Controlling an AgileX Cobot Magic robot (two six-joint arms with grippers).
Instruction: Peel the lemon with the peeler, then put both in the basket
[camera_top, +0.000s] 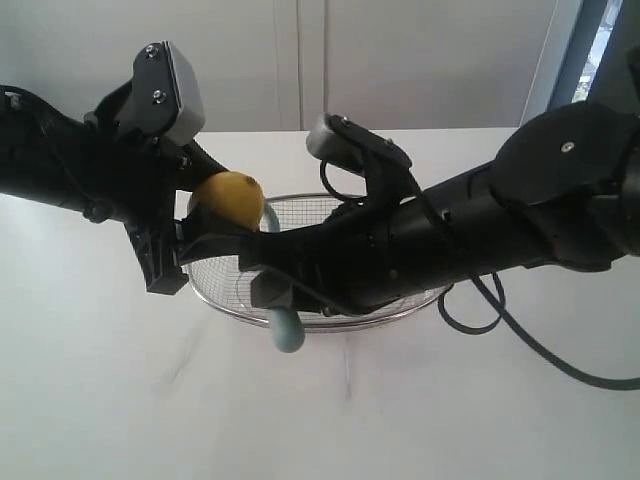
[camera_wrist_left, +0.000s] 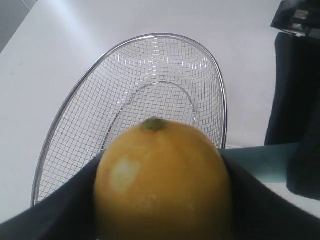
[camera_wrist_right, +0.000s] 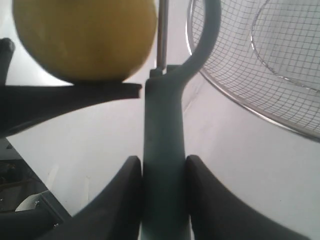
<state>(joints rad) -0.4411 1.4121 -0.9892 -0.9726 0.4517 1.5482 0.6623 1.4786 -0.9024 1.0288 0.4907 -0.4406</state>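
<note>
**Position.** The left tool is clenched on the lemon, pinching it by its sides above the desk at one end of the basket. The right tool is closed on the peeler at mid-handle. The blade head sits just beside the fruit; contact cannot be confirmed.

**Condition.** One pale patch shows on the skin; the rest looks unpeeled.

**Handling assessment.** The lemon is likely firm, round and waxy, so it may rotate under blade pressure. A grip across its middle seems advisable, leaving a strip exposed. The peeler looks light and stiff, and its smooth handle may twist.
</note>
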